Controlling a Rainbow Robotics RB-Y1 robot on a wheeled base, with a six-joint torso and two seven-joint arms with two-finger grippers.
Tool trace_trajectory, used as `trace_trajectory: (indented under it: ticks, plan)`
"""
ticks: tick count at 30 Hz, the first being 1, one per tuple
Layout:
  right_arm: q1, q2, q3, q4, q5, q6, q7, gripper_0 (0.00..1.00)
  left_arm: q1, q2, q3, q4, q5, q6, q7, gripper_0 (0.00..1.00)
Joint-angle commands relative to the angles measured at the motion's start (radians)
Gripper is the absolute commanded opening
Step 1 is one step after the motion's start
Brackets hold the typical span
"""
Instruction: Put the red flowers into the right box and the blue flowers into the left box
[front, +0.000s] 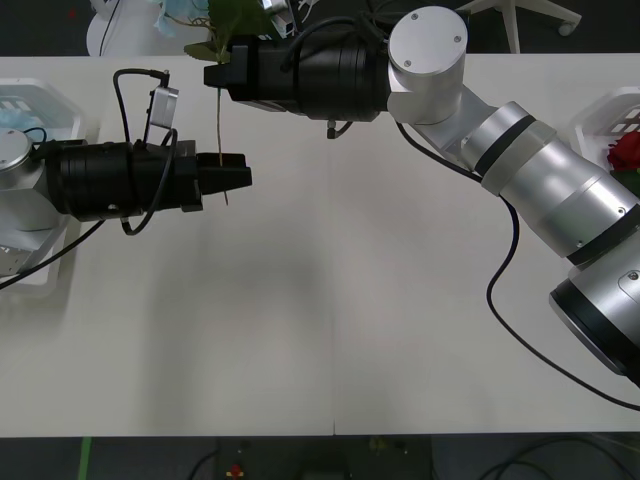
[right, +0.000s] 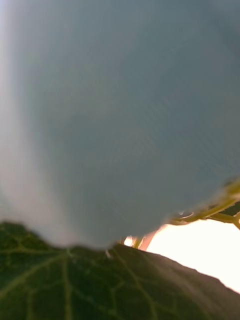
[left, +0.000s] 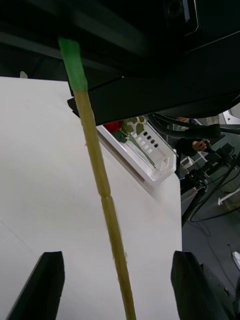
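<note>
The right gripper (front: 212, 75) is gripping a flower (front: 228, 22); its stem (front: 220, 130) is hanging between the left gripper's (front: 243, 177) open jaws.

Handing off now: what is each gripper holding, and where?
Right gripper grips a flower stem near its leafy top. Left gripper is open around the lower stem, holding nothing.

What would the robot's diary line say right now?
right gripper: holds blue flower | left gripper: open around its stem | red flowers: in right box

A wide white matte table (front: 330, 320) spans the scene, with a strip of dark floor (front: 150, 458) showing along its near edge.
</note>
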Motion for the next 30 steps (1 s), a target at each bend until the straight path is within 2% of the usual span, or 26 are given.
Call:
trace_trajectory:
  ticks: [1,11,12,13,15,16,17,18,25,30]
  plan:
    - [-0.058,0.028,-0.005,-0.019,0.007,0.003,0.017,0.0,0.016,-0.011,0.027,-0.025,-0.005,-0.004,-0.022,0.0]
    - [-0.058,0.028,-0.005,-0.019,0.007,0.002,0.017,0.0,0.016,-0.01,0.028,-0.025,0.0,0.0,-0.019,0.0]
    - [-0.058,0.028,-0.005,-0.019,0.007,0.003,0.014,0.03,0.016,-0.01,0.028,-0.025,0.0,0.002,-0.019,0.0]
    - [-0.058,0.026,-0.005,-0.019,0.007,0.003,0.013,0.16,0.016,-0.01,0.028,-0.027,0.001,0.0,-0.019,0.0]
    - [-0.058,0.018,-0.005,-0.019,0.004,0.002,0.006,0.74,0.016,-0.008,0.028,-0.027,0.003,0.002,-0.019,0.0]
    - [-0.058,0.014,-0.005,-0.019,-0.001,0.002,0.005,0.92,0.016,-0.006,0.028,-0.027,0.004,0.002,-0.018,0.0]
    - [-0.058,0.011,-0.005,-0.019,-0.002,0.002,0.005,0.98,0.016,-0.005,0.028,-0.027,0.006,0.003,-0.018,0.0]
    - [-0.058,0.006,-0.005,-0.019,-0.01,0.003,0.003,1.0,0.016,-0.003,0.028,-0.027,0.007,0.005,-0.018,0.0]
    - [-0.06,-0.041,-0.005,-0.022,-0.022,0.022,0.017,1.0,0.018,0.026,0.041,-0.027,0.012,0.008,-0.018,0.0]
    - [-0.072,-0.15,-0.005,-0.05,-0.026,0.128,0.019,1.0,0.018,0.092,0.045,-0.025,0.014,0.008,-0.013,0.0]
